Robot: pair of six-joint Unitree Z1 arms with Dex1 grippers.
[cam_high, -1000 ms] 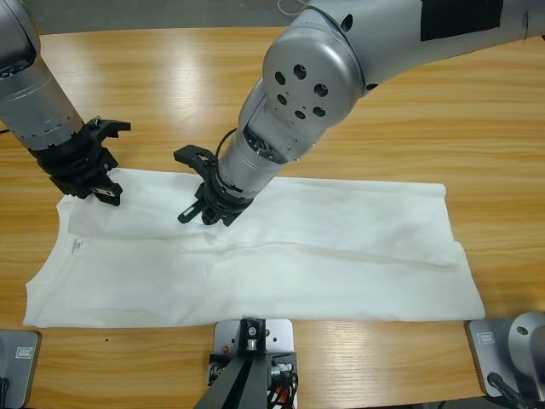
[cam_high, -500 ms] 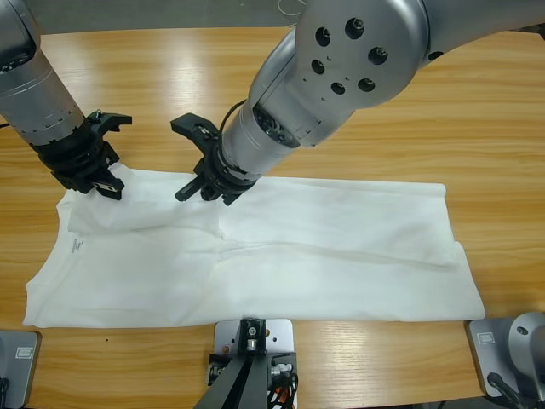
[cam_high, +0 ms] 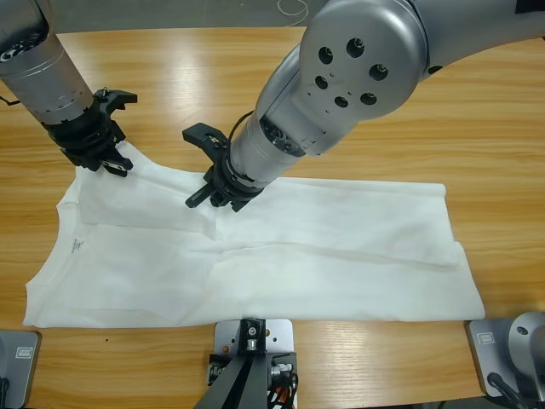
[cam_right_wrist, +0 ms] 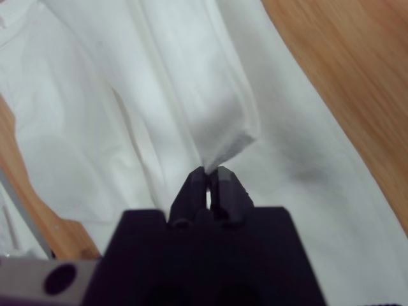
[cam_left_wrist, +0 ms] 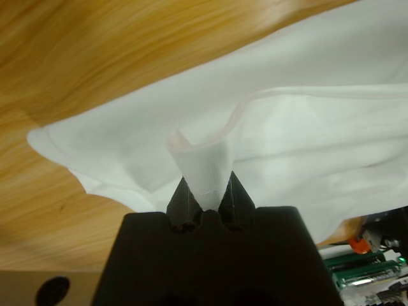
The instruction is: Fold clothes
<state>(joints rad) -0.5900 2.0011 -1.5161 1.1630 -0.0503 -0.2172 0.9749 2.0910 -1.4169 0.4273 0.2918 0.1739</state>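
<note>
High view, and the worktop [cam_high: 477, 119] runs wide under everything, with the T-shirt [cam_high: 341, 256] spread flat along it, long axis left to right, collar end at the left and hem at the right. Most of the cloth lies toward the near edge, so from both pincers the body of the shirt sits on the near side, and that is the direction I'd judge a fold has to travel.

Two arms are on the far edge of the fabric. The big silver one reaching in from the upper right carries the right pincer [cam_high: 223, 189], planted near the middle of the far edge. The one at the upper left carries the left pincer [cam_high: 109, 162], up at the shoulder corner, nearer the collar.

Right wrist view now: right pincer [cam_right_wrist: 209, 175] clamped on a peaked fold of white fabric [cam_right_wrist: 223, 121], jaws together with the cloth nipped between them. Left wrist view: left pincer [cam_left_wrist: 207, 197] likewise gripping, a rolled hem edge [cam_left_wrist: 204, 166] standing up out of its jaws.

So both hold the same far edge, spaced apart along the shirt's length, the right end of that edge unheld. Small detail: the label [cam_high: 77, 244] shows dark inside the collar, well on the near side of the left pincer.
</note>
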